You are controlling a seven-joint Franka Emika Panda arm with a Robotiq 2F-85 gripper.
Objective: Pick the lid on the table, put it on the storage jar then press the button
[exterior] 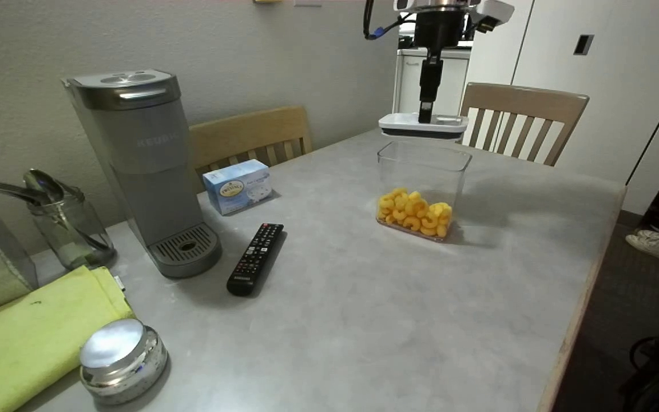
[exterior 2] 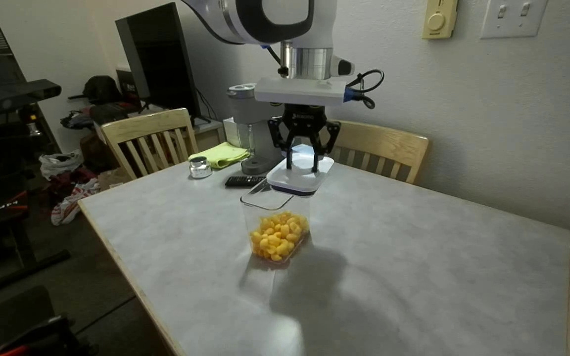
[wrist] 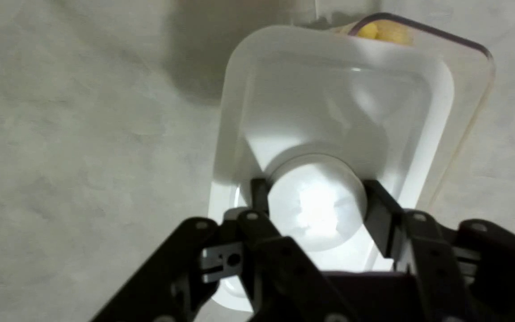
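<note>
A: Position of the lid (wrist: pixel 320 129)?

B: In the air above the storage jar (exterior: pixel 427 178), near level, a dark band along its lower edge. In an exterior view a gap shows between lid and rim. In my wrist view a corner of the rim shows past the lid, so the two are out of line.

A: State of the pincer (exterior 2: pixel 302 167)?

B: Holding the lid. My fingers (wrist: pixel 378 205) stand partway apart, one on each side of the button (wrist: pixel 316 203), the round raised centre, and clasp it. The lid hangs from that grip. I point downward.

A: Jar?

B: Upright on the grey table (exterior: pixel 375 343), clear-walled. Yellow-orange pieces (exterior: pixel 415 212), curled, heaped in the lower part, visible through the walls in both exterior views.

A: Further out?

B: Black remote (exterior: pixel 256 258) lying keys-up, well apart from the jar. Past it, the coffee machine (exterior: pixel 146 157), upright, marked KEURIG. Blue box (exterior: pixel 238 186) near the machine. Shiny metal tin (exterior: pixel 123 361) just beside a folded yellow cloth (exterior: pixel 38 337); contact between them, I cannot tell. Beside the machine, a glass jar (exterior: pixel 72 246) with metal cutlery (exterior: pixel 46 183) leaning in it.

A: Edges?

B: Wooden chairs (exterior 2: pixel 146 123) by the table in both exterior views. Large dark screen (exterior 2: pixel 159 64) standing beyond, in an exterior view.
</note>
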